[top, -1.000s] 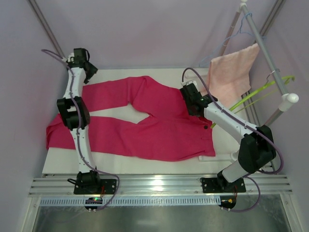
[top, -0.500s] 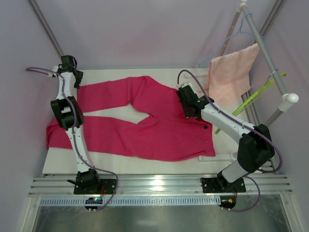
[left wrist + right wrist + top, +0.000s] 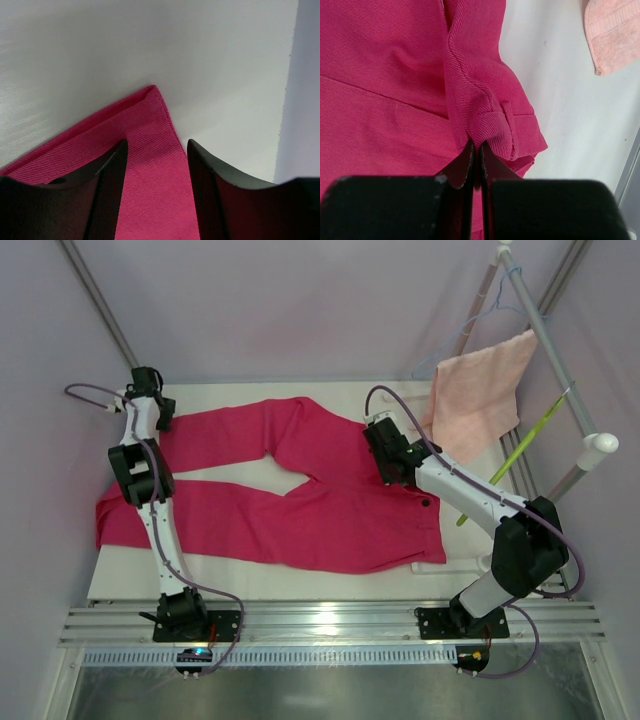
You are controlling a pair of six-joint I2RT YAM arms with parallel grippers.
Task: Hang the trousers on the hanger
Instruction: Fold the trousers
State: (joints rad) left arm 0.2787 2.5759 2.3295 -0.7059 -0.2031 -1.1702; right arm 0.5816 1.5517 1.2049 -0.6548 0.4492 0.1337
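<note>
The magenta trousers (image 3: 300, 510) lie spread flat on the white table (image 3: 260, 580), legs to the left, waist to the right. My left gripper (image 3: 158, 412) is at the far leg's cuff, at the back left. In the left wrist view the left gripper (image 3: 156, 150) stands open, with the cuff corner of the trousers (image 3: 150, 200) between its fingers (image 3: 112, 170). My right gripper (image 3: 383, 455) is shut on a raised fold of the waistband; the right wrist view shows the right gripper (image 3: 476, 145) pinching the trousers (image 3: 395, 75). The lime-green hanger (image 3: 520, 452) hangs from the rail at the right, apart from both grippers.
A salmon-pink towel (image 3: 482, 390) is draped over a light-blue wire hanger at the back right, its corner, the towel (image 3: 615, 35), showing in the right wrist view. The light-blue wire hanger (image 3: 478, 315) hangs from the slanted rail. Walls close in on the left, back and right.
My left gripper swung left and came down onto the far leg's cuff, its jaws narrowing. My right gripper shifted slightly left with the waistband. The green hanger has swung to edge-on.
</note>
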